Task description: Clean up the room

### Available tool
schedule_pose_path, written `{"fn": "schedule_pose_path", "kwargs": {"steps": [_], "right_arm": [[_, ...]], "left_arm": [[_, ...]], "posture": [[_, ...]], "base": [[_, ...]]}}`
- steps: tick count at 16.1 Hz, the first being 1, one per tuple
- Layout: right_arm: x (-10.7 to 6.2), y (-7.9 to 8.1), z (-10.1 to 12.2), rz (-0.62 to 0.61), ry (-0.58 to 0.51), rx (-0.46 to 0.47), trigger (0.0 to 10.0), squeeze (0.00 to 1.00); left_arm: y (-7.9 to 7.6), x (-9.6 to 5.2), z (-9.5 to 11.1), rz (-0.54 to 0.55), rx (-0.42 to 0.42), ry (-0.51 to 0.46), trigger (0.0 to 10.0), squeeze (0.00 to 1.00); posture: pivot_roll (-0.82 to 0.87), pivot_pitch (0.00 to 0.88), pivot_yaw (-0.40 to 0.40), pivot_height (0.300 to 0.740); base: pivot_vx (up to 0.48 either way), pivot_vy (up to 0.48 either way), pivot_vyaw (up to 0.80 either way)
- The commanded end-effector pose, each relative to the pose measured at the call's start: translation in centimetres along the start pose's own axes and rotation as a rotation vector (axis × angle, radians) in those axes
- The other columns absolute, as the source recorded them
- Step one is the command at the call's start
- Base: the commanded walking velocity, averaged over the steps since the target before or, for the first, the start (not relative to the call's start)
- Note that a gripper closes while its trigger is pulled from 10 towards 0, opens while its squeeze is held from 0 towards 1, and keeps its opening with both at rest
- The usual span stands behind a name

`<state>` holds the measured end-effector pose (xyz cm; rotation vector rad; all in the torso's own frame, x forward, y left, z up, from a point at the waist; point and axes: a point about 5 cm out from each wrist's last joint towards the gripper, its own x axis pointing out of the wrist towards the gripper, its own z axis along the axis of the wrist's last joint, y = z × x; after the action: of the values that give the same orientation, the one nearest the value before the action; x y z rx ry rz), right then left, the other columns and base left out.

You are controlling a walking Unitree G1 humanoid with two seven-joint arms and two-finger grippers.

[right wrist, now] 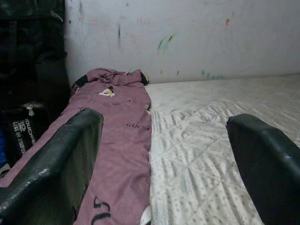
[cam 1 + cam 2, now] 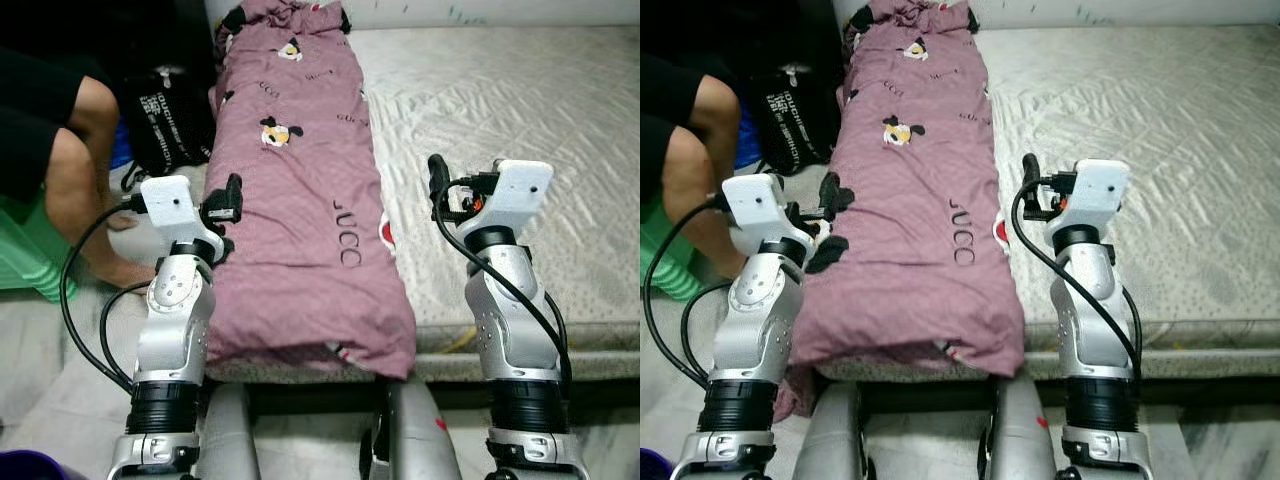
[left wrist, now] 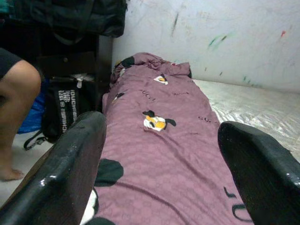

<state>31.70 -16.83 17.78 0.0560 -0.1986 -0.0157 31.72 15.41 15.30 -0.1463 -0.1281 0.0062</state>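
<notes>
The mauve quilt (image 2: 305, 190) lay folded into a long strip along the left side of the bed (image 2: 500, 100), its near end overhanging the mattress edge; it looked soft, limp and bulky rather than heavy, likely to sag and slide when lifted, so the near corners seemed the best hold; the left pincer (image 3: 159, 178) hovered spread over the quilt's left edge, the right pincer (image 1: 164, 178) spread above the bare quilted mattress beside it; a marked white wall (image 1: 187, 33) backed the bed; a black bag (image 2: 165, 120) and a seated person's legs (image 2: 70, 170) stood at the left
</notes>
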Motion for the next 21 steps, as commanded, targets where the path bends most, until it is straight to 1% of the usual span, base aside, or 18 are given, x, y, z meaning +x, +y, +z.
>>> {"fn": "schedule_pose_path", "kwargs": {"steps": [1,4,6,7,10,13,21], "right_arm": [[0.3,0.0,0.4,-0.007,-0.014,0.001,10.0,0.00],[0.3,-0.1,0.3,-0.017,-0.012,-0.005,10.0,0.00],[0.2,-0.4,0.2,-0.049,-0.018,-0.042,10.0,0.00],[0.1,-0.5,0.0,-0.068,-0.005,-0.065,10.0,0.00],[-0.1,-0.5,0.0,-0.058,-0.014,-0.059,10.0,0.00],[0.1,-0.8,0.0,-0.069,-0.016,-0.085,10.0,0.00],[0.4,-1.1,-0.2,-0.076,-0.014,-0.094,10.0,0.00]], "left_arm": [[0.1,0.3,0.3,0.001,0.003,-0.014,10.0,0.00],[0.1,0.4,0.3,-0.002,0.004,-0.014,10.0,0.00],[0.1,0.4,0.2,-0.001,0.006,-0.012,10.0,0.00],[0.1,0.4,0.2,0.000,0.008,-0.011,10.0,0.00],[0.1,0.4,0.2,-0.002,0.010,-0.009,10.0,0.00],[0.1,0.4,0.1,-0.003,0.011,-0.009,10.0,0.00],[0.0,0.5,0.0,-0.006,0.014,-0.007,10.0,0.00]], "posture": [[0.00,0.000,0.023,0.683],[-0.01,0.000,0.024,0.711],[-0.01,0.000,0.024,0.716],[-0.01,0.000,0.024,0.716],[-0.01,0.000,0.025,0.716],[-0.01,0.000,0.026,0.740],[0.00,0.000,0.021,0.740]], "base": [[0.000,0.000,0.00],[0.000,0.000,0.00],[0.000,0.000,0.00],[0.000,0.000,0.00],[0.000,0.000,0.00],[0.000,0.000,0.00],[0.000,0.000,0.00]]}}
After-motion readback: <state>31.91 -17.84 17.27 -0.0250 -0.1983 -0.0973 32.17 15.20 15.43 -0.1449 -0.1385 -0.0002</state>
